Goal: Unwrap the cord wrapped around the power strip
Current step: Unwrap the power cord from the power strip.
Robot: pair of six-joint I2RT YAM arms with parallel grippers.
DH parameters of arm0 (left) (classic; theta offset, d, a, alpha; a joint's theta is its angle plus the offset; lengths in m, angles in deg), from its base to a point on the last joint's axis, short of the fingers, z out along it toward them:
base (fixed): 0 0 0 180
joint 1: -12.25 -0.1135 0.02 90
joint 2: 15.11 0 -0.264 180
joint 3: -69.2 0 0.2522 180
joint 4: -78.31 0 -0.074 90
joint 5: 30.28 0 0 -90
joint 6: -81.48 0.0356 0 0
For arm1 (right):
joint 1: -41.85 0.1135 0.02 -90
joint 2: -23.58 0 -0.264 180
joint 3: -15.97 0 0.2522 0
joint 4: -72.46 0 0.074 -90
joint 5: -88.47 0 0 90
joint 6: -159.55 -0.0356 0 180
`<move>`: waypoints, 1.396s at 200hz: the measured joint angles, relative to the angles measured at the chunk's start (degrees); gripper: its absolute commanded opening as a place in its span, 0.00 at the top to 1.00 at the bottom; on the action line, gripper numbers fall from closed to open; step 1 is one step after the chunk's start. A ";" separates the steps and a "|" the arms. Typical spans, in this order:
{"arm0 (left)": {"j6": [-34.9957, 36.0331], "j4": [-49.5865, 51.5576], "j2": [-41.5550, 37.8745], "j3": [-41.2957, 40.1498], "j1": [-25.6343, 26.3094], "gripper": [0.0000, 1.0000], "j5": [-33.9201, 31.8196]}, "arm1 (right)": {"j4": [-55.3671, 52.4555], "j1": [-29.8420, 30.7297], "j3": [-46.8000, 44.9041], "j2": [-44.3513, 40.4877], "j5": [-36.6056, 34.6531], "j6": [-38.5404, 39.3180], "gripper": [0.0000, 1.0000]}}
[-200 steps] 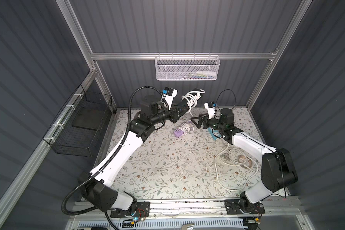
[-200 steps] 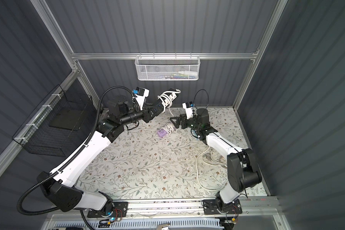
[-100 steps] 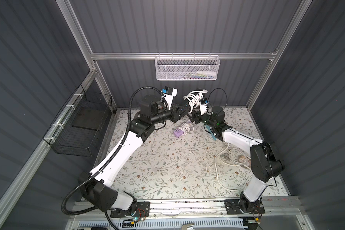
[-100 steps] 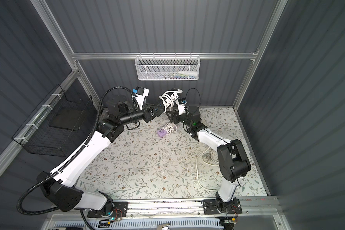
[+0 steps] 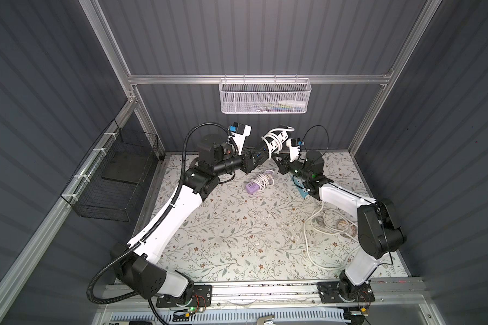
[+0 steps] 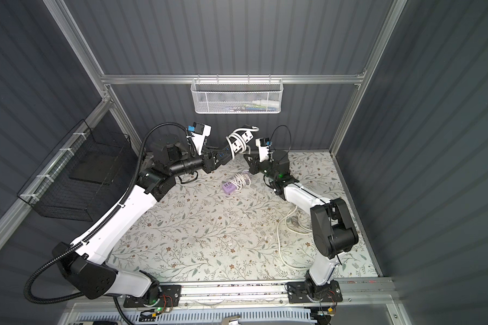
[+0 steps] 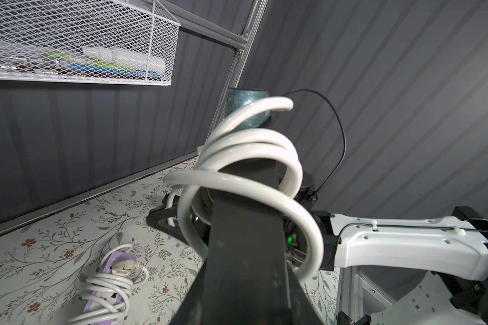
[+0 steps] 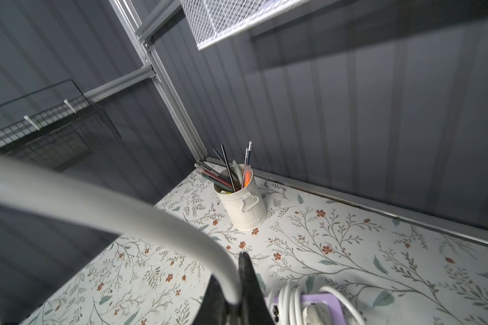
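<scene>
white cord (image 7: 245, 146) goes in several turns around the power strip (image 5: 280, 137), which is up in the air at the upper middle of both top views, above the back of the floral table (image 5: 237, 230). the left gripper (image 5: 262, 152) is closed on the lower end of this strip and holds it tilted. the top views show its white face with sockets. the left wrist view shows only its dark underside, with the turns loose around it. the right gripper (image 8: 231, 281) is just beside the strip in the top views, but its fingers are hard to see there. the right wrist view shows them narrow, with one strand of the cord pinched between two black fingers (image 8: 248, 278).

only the right wrist view shows a cream metal cup (image 8: 243, 205) full of pencils, in a back corner of the table. only the top views show a loose white cable (image 5: 313, 233) lying at the right side of the frame, near the right arm.

print on the strips is too small to read, and the things in the white mesh basket (image 5: 265, 98) are blurred.

count: two arms. two wall baskets, the white one and a black wire basket (image 5: 119, 174) at the left. two wrapped strips, the held one and a purple strip (image 5: 251, 187) lying flat on the table below it, with its own white cord around.
</scene>
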 measured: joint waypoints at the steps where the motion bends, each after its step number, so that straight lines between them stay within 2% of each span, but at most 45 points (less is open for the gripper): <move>1: 0.00 0.00 0.00 0.00 0.00 1.00 0.04 | -0.02 -0.11 0.00 -0.04 0.02 0.00 1.00; 21: -0.07 -0.07 0.74 0.00 -0.02 1.00 1.09 | -2.49 -3.30 2.34 -0.63 1.55 -0.92 1.00; 75: -0.37 -0.90 6.36 0.00 0.48 1.00 4.87 | -12.04 -9.38 15.67 -0.72 5.11 -2.16 1.00; 110: -0.09 0.11 8.50 0.00 0.63 1.00 4.52 | -16.39 -11.54 17.11 -4.76 7.06 -2.97 1.00; 152: 1.49 0.66 8.44 0.00 0.66 1.00 1.11 | -19.43 -13.49 9.29 -17.38 7.78 -3.50 1.00; 205: 2.95 0.98 6.49 0.00 -0.85 1.00 -3.02 | -24.13 -18.08 -7.98 -29.51 7.28 -3.89 1.00; 244: 3.13 0.35 4.20 0.00 -1.20 1.00 -3.54 | -26.75 -18.38 -15.93 -29.62 6.80 -4.35 1.00; 279: 1.92 -2.21 3.37 0.00 -1.20 1.00 0.59 | -25.66 -18.34 -16.83 -22.29 6.10 -5.64 1.00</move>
